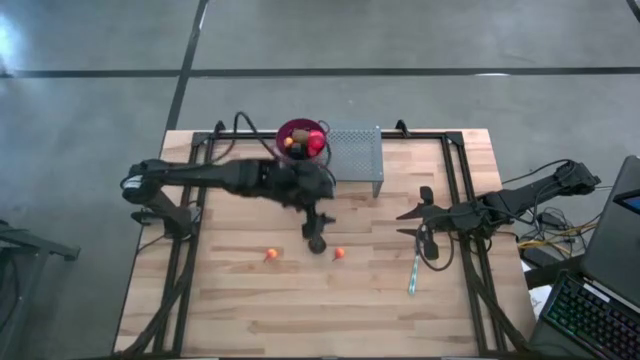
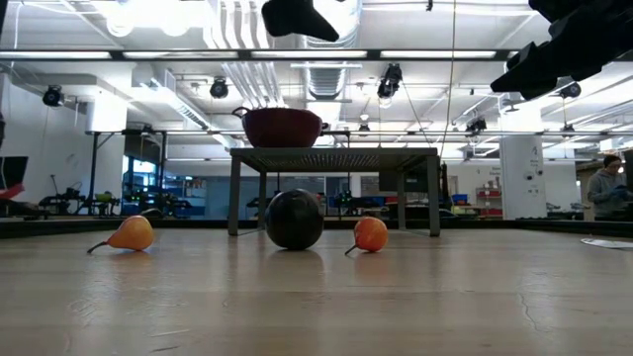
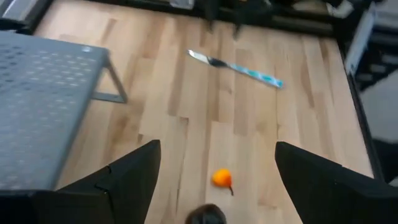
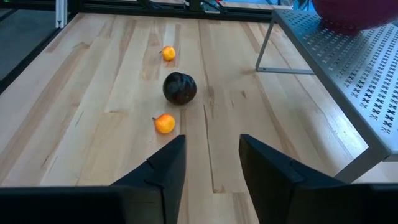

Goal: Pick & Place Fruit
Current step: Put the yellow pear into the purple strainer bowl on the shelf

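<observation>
A dark ball (image 1: 317,243) lies on the wooden table between two small orange fruits (image 1: 271,255) (image 1: 339,253). The low view shows the same dark ball (image 2: 294,219) resting on the tabletop. My left gripper (image 1: 318,218) hangs open above the ball, which sits at the edge of the left wrist view, below the fingers (image 3: 207,216). The orange fruit (image 3: 221,178) lies just beyond it. My right gripper (image 1: 424,215) stands open at the table's right side, with nothing between its fingers (image 4: 211,162). A purple bowl (image 1: 301,138) on the metal rack holds a red ball (image 1: 316,143) and other pieces.
The perforated metal rack (image 1: 355,155) stands at the table's far middle, with the bowl on its left end. A slim teal stick (image 1: 413,275) lies near my right gripper. A laptop and keyboard (image 1: 600,310) sit off the table's right edge.
</observation>
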